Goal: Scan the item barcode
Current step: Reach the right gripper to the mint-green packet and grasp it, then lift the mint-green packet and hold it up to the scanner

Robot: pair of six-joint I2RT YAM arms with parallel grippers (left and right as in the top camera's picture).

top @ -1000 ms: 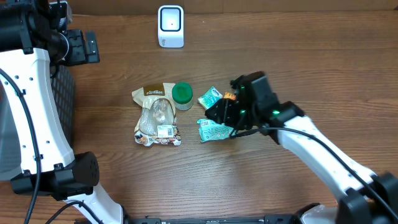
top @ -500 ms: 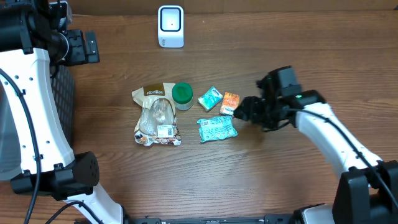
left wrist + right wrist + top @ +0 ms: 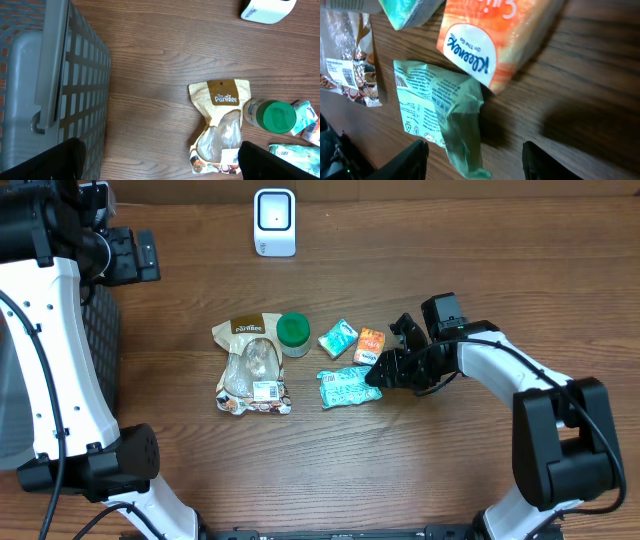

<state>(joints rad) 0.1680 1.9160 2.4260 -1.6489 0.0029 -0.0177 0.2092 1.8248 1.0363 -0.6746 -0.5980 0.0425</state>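
the right gripper (image 3: 376,374) has its jaws parted, gripping nothing. the green packet (image 3: 445,105) lies flat on the wood, its crumpled end reaching between them, just beside the orange kleenex pack (image 3: 495,40). the left gripper (image 3: 160,167) hangs spread wide and empty.

Even soft light, sharp (faint shadows)

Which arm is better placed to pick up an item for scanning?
Right. Its open hand sits right beside the green packet and orange Kleenex pack. The left hand, open and empty, is far off by the grey basket.
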